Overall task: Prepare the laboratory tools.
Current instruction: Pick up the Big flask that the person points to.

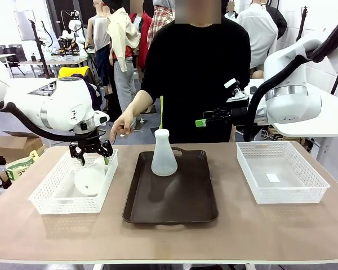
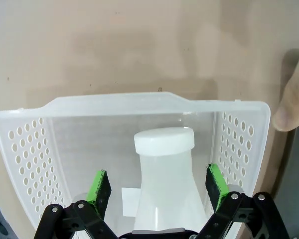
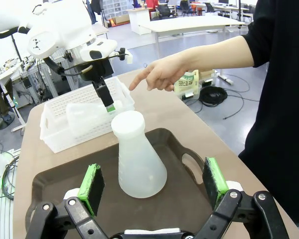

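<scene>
Step in hand: pick-up of the second flask. One translucent, frosted conical flask (image 1: 164, 154) stands upright on the dark tray (image 1: 158, 211), toward its 12 o'clock end. The other flask (image 2: 164, 172) appears to lie on its side in the white basket (image 1: 49, 203) at the tray's 9 o'clock. Left gripper (image 1: 91, 152) hangs over it, fingers spread either side of the neck, gripping nothing. Right gripper (image 3: 154, 184) is likewise spread and empty. A person's hand (image 1: 123, 124) points toward the basket. Next move, judged: lower and close squarely on the neck, since smooth plastic may slip.
</scene>
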Robot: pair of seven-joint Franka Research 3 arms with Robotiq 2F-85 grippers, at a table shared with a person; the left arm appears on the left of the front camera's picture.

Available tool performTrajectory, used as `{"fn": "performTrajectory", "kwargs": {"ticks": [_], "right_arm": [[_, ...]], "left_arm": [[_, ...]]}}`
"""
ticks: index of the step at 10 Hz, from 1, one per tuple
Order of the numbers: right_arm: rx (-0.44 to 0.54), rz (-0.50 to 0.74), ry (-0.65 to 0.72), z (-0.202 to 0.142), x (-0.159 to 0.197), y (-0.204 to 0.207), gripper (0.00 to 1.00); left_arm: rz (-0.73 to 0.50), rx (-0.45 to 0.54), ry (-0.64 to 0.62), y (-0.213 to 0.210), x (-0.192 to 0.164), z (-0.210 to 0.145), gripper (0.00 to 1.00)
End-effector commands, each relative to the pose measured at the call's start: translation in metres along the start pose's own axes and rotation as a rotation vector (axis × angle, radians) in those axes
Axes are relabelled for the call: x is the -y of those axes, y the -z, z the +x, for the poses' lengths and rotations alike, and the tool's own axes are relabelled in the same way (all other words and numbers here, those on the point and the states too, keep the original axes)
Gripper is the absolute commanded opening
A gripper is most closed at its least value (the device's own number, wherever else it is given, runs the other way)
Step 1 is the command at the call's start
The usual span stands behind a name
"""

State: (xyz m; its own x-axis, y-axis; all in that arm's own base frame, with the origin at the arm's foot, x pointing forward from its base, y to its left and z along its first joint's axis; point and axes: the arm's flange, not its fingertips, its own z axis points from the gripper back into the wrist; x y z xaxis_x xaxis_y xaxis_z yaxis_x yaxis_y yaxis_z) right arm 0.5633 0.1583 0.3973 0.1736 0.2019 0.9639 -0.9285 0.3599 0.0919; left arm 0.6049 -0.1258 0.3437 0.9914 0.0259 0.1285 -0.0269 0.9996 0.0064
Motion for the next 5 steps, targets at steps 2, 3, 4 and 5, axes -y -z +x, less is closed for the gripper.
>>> {"fn": "performTrajectory", "kwargs": {"ticks": [2, 3, 4, 5], "right_arm": [[-0.01, 0.006, 0.006, 0.0005, 0.0008, 0.0004, 1.0], [-0.01, 0.006, 0.006, 0.0005, 0.0008, 0.0004, 1.0], [-0.01, 0.006, 0.006, 0.0005, 0.0008, 0.0004, 1.0], [-0.01, 0.006, 0.006, 0.0005, 0.0008, 0.0004, 1.0]], "left_arm": [[-0.003, -0.023, -0.025, 0.0038, 0.0065, 0.0109, 1.0], [-0.015, -0.041, -0.025, 0.0064, 0.0051, 0.013, 1.0], [-0.022, -0.056, -0.035, 0.0075, 0.0034, 0.0139, 0.91], [-0.034, -0.067, -0.03, 0.0075, 0.0028, 0.0136, 0.72]]}}
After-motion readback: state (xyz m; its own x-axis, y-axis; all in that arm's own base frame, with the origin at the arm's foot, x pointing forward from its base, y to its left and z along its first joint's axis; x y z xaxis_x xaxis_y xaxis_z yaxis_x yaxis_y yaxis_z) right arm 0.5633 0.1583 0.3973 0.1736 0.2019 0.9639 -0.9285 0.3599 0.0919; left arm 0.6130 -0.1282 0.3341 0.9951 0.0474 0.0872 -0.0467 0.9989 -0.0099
